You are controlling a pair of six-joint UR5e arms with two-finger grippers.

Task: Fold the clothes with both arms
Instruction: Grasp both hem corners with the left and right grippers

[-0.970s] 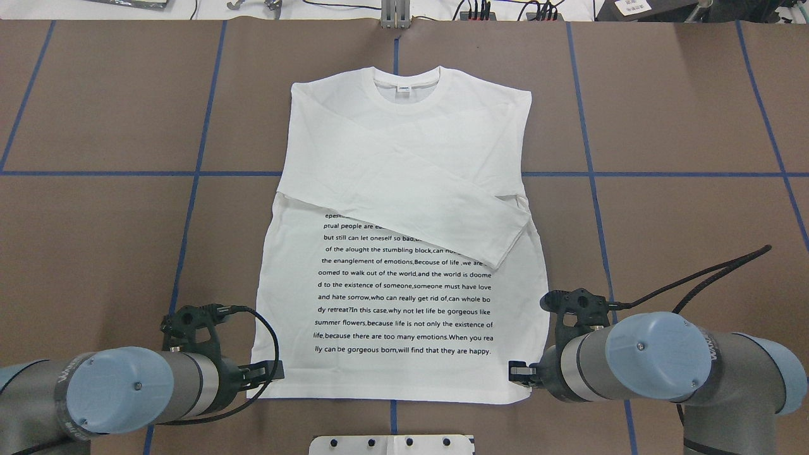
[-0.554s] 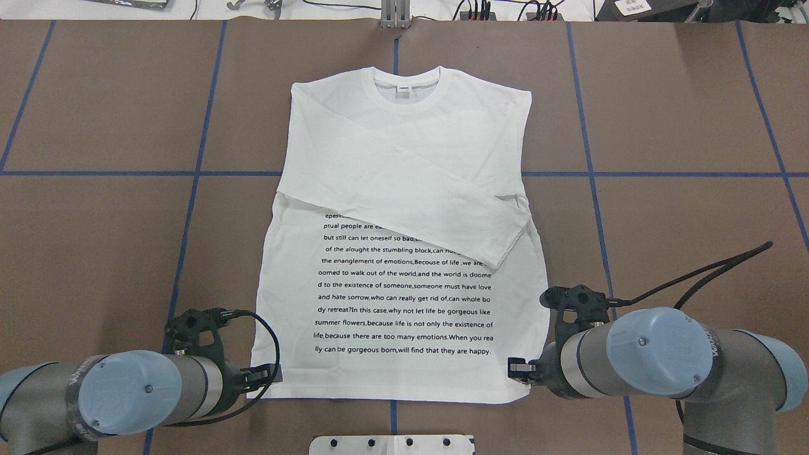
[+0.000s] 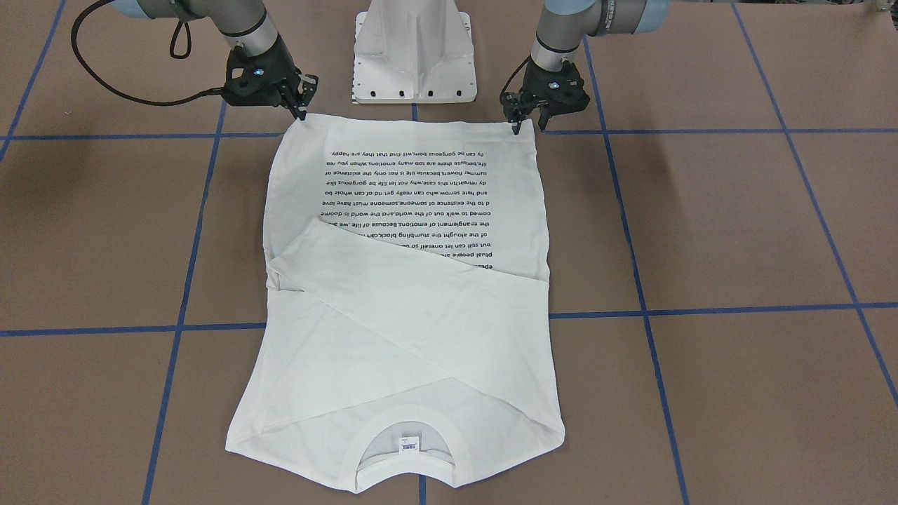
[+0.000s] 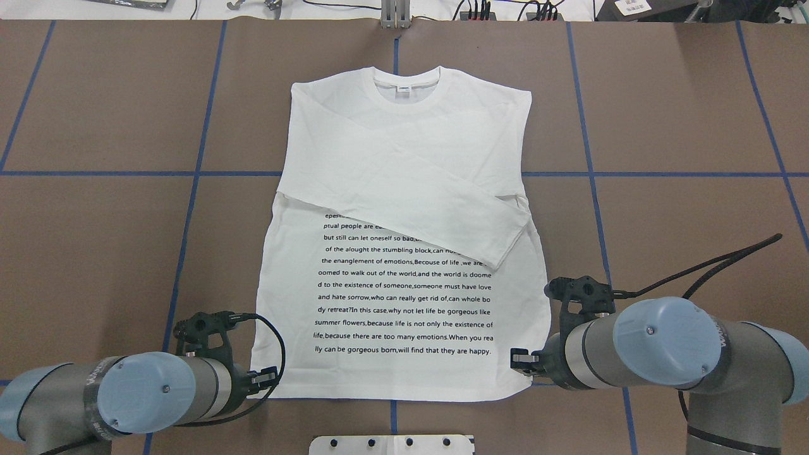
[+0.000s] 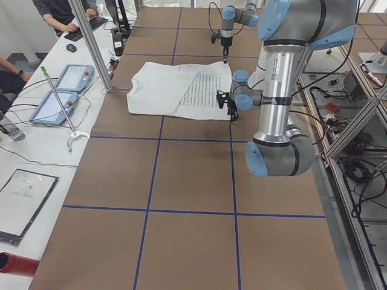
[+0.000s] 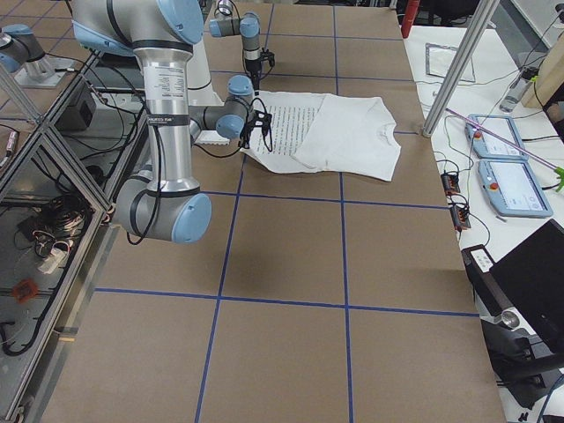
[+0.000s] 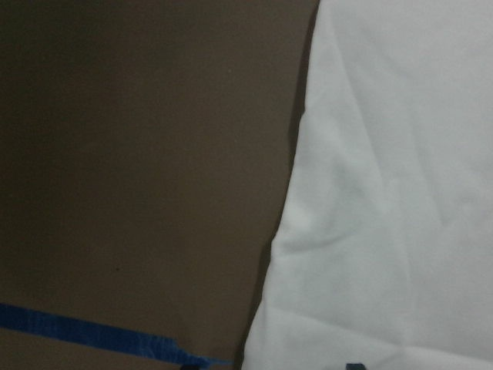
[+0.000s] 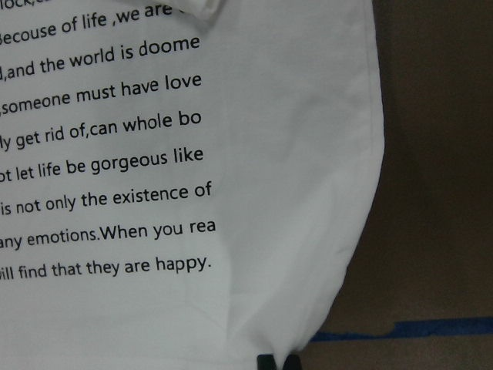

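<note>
The clothes are one white long-sleeved T-shirt (image 4: 404, 158) lying flat on the brown table, collar far from me, both sleeves folded across the chest, black text facing up. The shirt (image 3: 407, 337) reaches with its hem toward my base. My left gripper (image 4: 268, 378) (image 3: 527, 126) stands open at the left hem corner; in the left wrist view its tips straddle the cloth's edge (image 7: 269, 367). My right gripper (image 4: 519, 363) (image 3: 300, 112) is at the right hem corner, and in the right wrist view its tips (image 8: 278, 362) are pinched on the puckered cloth.
The white pedestal base (image 3: 414, 56) stands just behind the hem. Blue tape lines (image 4: 196, 174) grid the table. Cables and plugs (image 4: 480, 11) line the far edge. A side bench holds tablets (image 5: 66, 78), with people seated at it.
The left gripper has lowered a little at the shirt's left hem corner and begun to close. The right arm has drifted a little outward, and the right hem corner has shifted slightly with the gripper.
</note>
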